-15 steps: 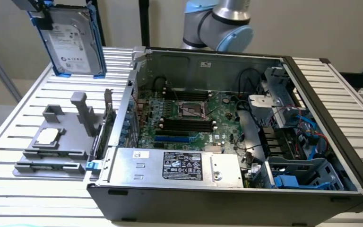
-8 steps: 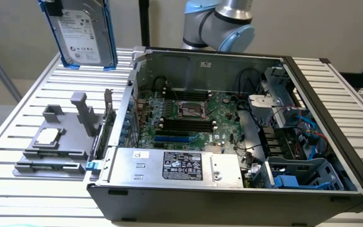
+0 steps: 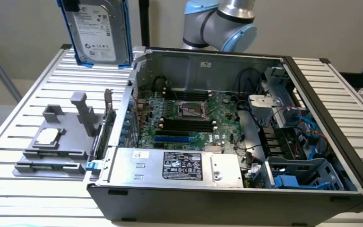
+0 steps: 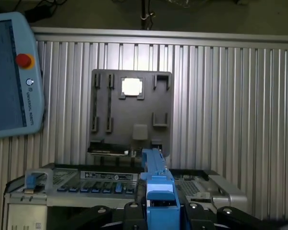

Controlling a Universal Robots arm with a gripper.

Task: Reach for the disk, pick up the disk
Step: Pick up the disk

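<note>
The disk point(image 3: 96, 30), a silver-grey hard drive with a white label in a bright blue carrier, hangs upright in the air above the table's far corner on the exterior view's left. Its lower edge is level with the back corner of the open computer case point(image 3: 232, 123). In the wrist view the carrier's blue edge point(image 4: 158, 184) runs straight between my black fingers point(image 4: 134, 211). My gripper point(image 4: 162, 211) is shut on the disk. The arm's blue-capped joints point(image 3: 222, 23) show behind the case.
A grey tray point(image 3: 27, 153) with a small square silver chip point(image 3: 47, 137) lies on the slatted table, on the exterior view's left of the case. A silver box with a black label point(image 3: 178, 165) sits at the case's front. A teach pendant point(image 4: 12, 76) lies on the table.
</note>
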